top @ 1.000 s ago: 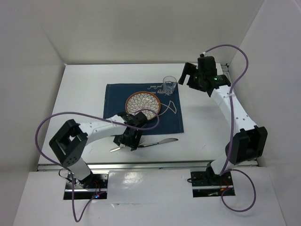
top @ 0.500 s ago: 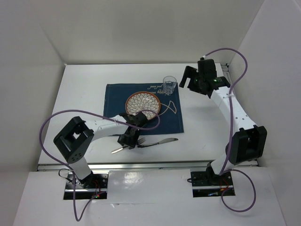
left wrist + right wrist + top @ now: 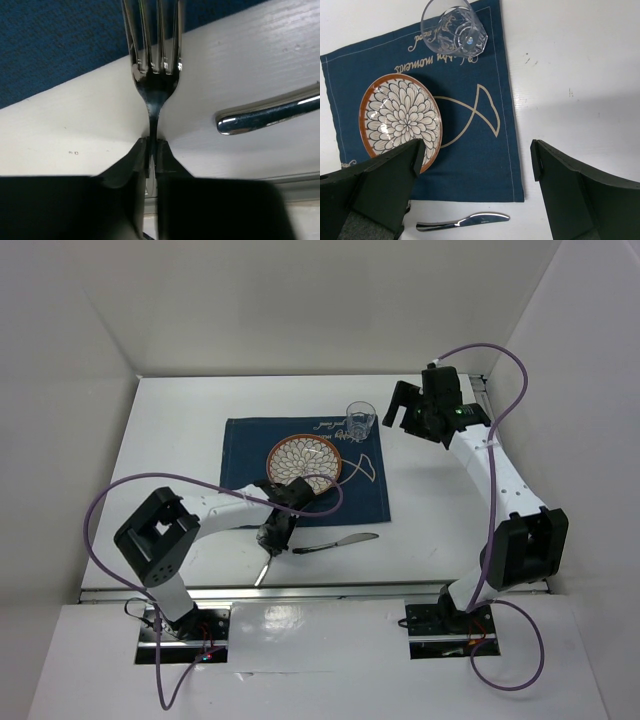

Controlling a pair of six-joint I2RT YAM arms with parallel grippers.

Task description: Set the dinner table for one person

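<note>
Closing since a second ago, the left end effector now pinches the fork by its neck on the tabletop at the placemat's near edge, probably for repositioning; the right end effector gapes, empty.

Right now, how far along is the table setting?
Done: the patterned plate sits on the navy placemat, the glass near its far right corner. In hand: the left gripper is shut on the fork. Left: placing that fork, and probably the knife, which lies on the bare table past the placemat's near edge. The right gripper is open.
</note>
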